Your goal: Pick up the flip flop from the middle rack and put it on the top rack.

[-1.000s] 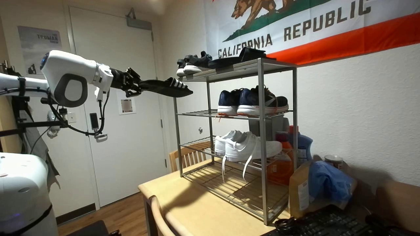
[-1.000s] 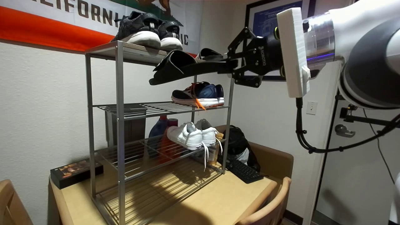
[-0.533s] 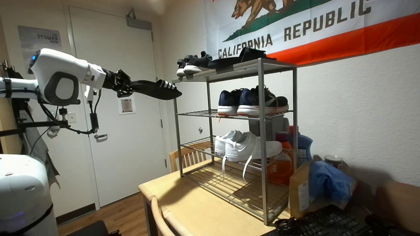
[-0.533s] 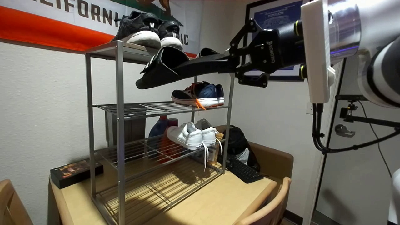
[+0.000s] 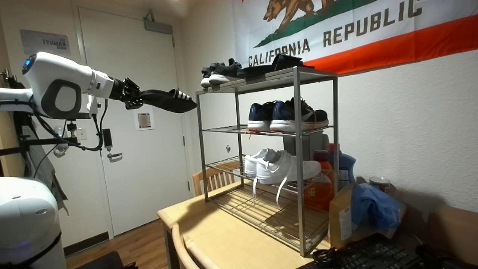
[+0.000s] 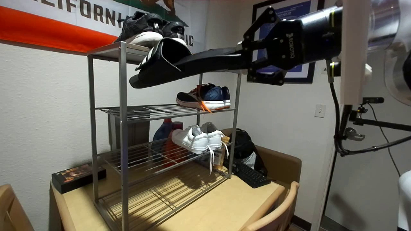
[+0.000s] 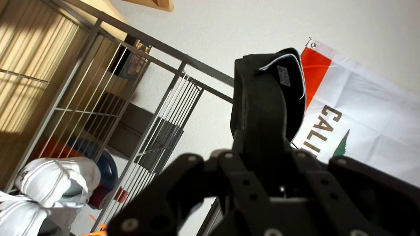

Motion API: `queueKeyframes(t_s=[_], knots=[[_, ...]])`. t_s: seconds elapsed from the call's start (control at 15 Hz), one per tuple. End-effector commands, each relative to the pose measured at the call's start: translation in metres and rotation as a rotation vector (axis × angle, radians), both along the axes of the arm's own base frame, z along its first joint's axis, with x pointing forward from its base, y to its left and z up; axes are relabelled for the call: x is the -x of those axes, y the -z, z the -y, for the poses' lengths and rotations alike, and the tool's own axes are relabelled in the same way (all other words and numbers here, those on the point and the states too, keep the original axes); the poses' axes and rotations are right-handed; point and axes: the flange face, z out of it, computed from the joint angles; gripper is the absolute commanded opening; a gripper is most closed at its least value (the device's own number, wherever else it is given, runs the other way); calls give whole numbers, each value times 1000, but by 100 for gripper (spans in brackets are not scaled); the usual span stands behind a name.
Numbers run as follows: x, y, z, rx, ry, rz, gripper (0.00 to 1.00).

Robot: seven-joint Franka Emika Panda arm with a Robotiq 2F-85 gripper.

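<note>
The gripper (image 5: 139, 98) is clamped on the heel end of the flip flop (image 5: 168, 101), which hangs in the air in front of the shelving unit (image 6: 123, 154), near the level of the top rack (image 5: 278, 78); how close its toe comes to the unit I cannot tell. In the wrist view the gripper's black and the sole's black run together, so the exact line of the grip is lost. On the top rack are another black sandal (image 5: 257, 70) and black sneakers (image 6: 139, 26); in an exterior view the held flip flop covers a stretch of that rack and part of one sneaker's white sole. On the middle rack (image 6: 154, 113) stand blue sneakers (image 5: 278, 112), crossed by a post (image 5: 300, 168), and on the tier below (image 6: 154, 174) are white shoes (image 7: 62, 180), sliced off by the left edge of the wrist view. An orange bottle (image 5: 317, 196) behind them is only partly visible. The flag (image 5: 364, 35) loses its upper part to the top edge of both exterior views; in an exterior view the keyboard (image 5: 377, 257) on the worktop (image 5: 227, 228) is cut off below.
</note>
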Motion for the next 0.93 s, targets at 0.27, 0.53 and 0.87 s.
queueKeyframes(t_s=[0.27,0.53,0.87], knots=[[26,-28,13,-37,-56,100,6],[42,-47,27,-118,-67,186,6],[54,-63,35,-221,-50,311,6]])
